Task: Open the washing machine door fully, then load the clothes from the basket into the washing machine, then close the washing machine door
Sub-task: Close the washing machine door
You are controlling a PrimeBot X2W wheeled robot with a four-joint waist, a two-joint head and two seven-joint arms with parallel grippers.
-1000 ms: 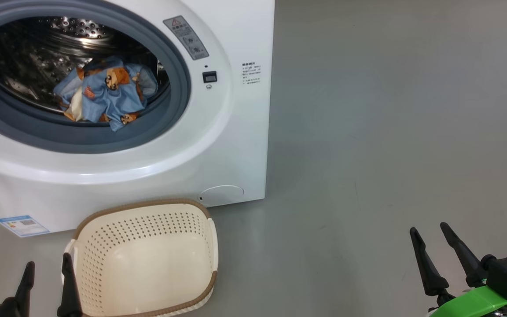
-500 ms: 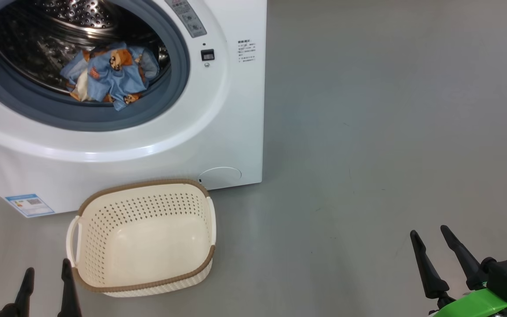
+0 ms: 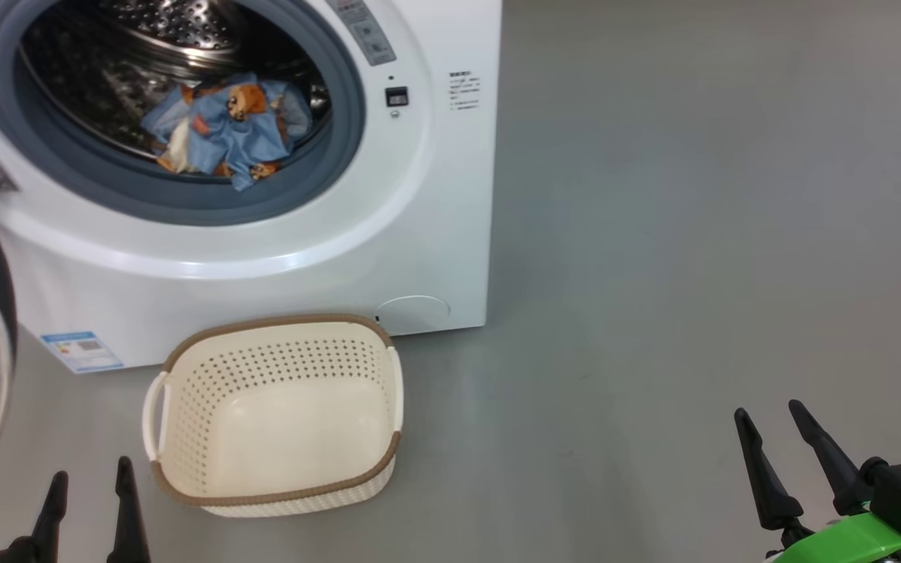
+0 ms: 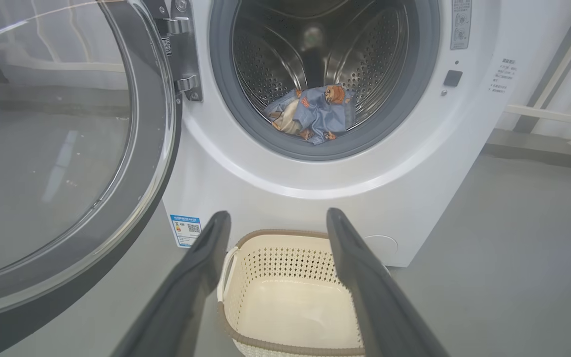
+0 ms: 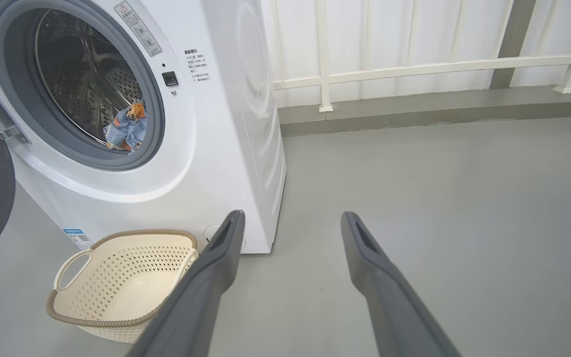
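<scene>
The clothes (image 3: pixel 227 129) lie in the drum (image 3: pixel 91 78); the basket (image 3: pixel 278 322) is empty. The door (image 4: pixel 67 148) stands swung out left of our left gripper (image 3: pixel 91 473), nearer than our right gripper (image 3: pixel 767 408). Both have fingers spread, empty; we judge closing comes next.

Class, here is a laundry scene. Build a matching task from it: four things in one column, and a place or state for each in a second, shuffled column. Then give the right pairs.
Column A
1. clothes
2. basket
3. washing machine door
4. left gripper

Column B
a. empty, standing on the floor
b. open, holding nothing
c. swung wide open
d. lying in the drum

Pairs: 1-d, 2-a, 3-c, 4-b
</scene>
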